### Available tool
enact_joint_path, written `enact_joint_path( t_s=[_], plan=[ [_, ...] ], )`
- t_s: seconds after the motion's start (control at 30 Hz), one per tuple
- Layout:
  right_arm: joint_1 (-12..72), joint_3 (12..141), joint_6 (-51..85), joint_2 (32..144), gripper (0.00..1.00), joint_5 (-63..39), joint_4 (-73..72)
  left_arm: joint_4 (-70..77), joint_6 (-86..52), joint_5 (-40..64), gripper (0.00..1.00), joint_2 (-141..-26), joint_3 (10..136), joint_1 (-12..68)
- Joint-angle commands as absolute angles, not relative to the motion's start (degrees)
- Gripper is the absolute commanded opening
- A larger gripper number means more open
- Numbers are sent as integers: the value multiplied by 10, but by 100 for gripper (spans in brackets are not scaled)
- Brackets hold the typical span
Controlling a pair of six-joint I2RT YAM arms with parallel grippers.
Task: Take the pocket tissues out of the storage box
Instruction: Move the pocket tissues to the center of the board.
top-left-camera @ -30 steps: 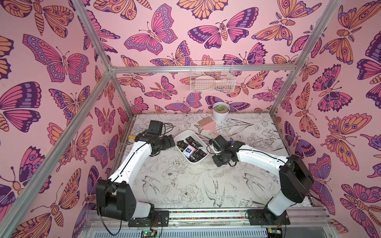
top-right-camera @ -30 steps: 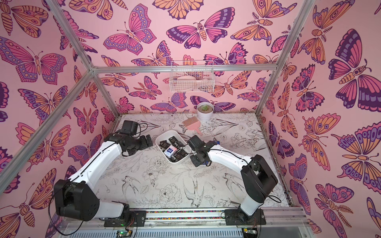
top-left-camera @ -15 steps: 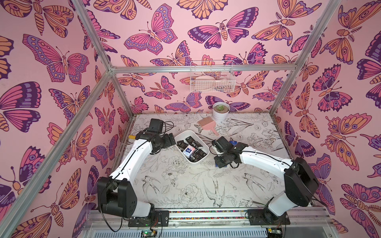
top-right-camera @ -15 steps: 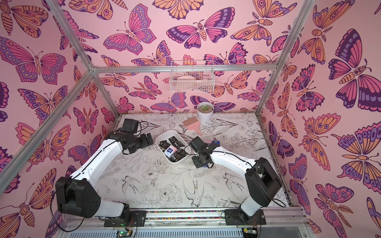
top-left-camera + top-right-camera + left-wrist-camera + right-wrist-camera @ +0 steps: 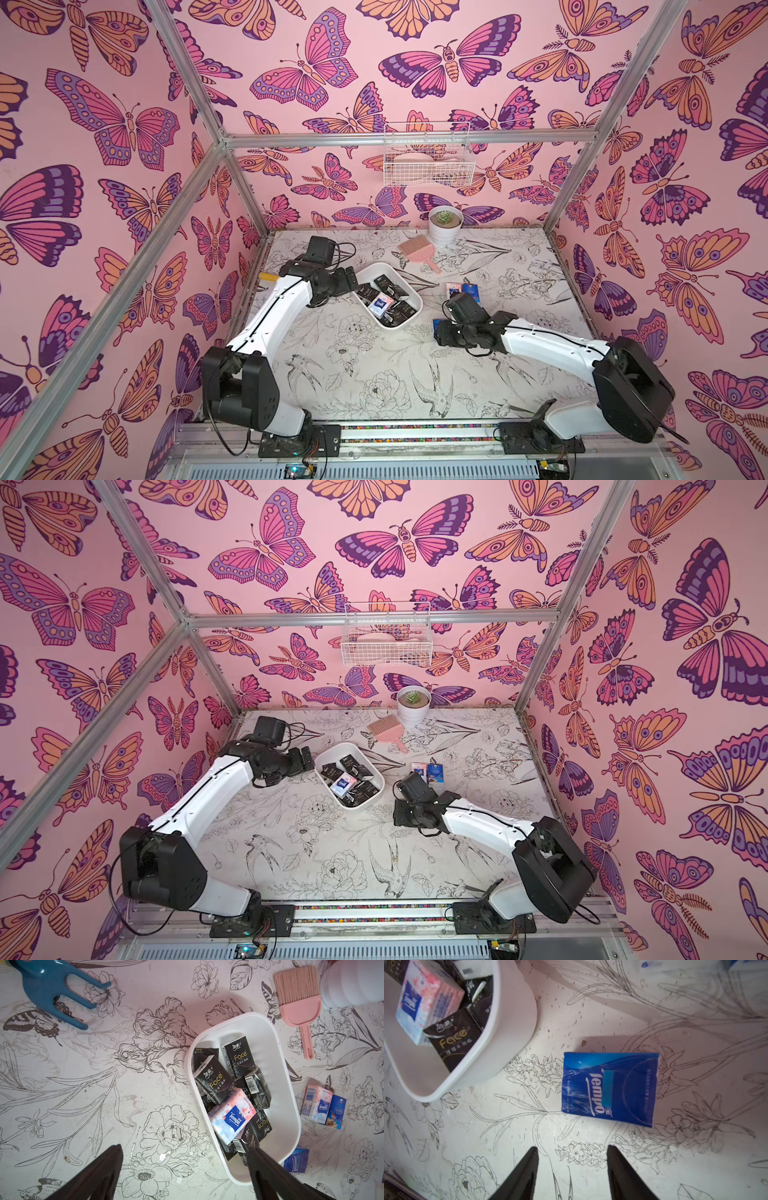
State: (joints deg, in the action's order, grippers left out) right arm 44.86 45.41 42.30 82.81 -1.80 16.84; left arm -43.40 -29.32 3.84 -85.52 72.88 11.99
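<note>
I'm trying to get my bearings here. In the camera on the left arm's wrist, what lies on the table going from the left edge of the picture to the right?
Blue fork-shaped tool → storage box holding pocket tissues → pink brush → white-pink and blue packets lying side by side on the table.

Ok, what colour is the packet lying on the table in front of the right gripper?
Dark blue with white lettering, seen best in the right wrist view.

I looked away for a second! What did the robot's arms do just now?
The right pincer turned beside the box, opened, and let go of a blue packet, now flat on the table. The left pincer, box, brush and pot stayed put.
</note>
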Motion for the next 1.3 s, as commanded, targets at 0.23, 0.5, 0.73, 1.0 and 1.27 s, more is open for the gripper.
enact_joint_path(
  t_s=[0.23,0.5,0.73,1.0,1.27],
  plan=[
    [400,424,513,868,59,-63,40,-445,-280,38,100,-851,733,121],
    [367,424,502,867,60,-69,45,-446,-277,36,100,-852,734,121],
    [323,436,459,837,60,-74,100,-447,-276,33,100,-849,731,122],
    [322,426,460,786,60,-65,123,-446,-279,36,100,-852,732,122],
    [322,395,500,831,59,-75,42,-446,-277,37,100,-853,731,121]
  ],
)
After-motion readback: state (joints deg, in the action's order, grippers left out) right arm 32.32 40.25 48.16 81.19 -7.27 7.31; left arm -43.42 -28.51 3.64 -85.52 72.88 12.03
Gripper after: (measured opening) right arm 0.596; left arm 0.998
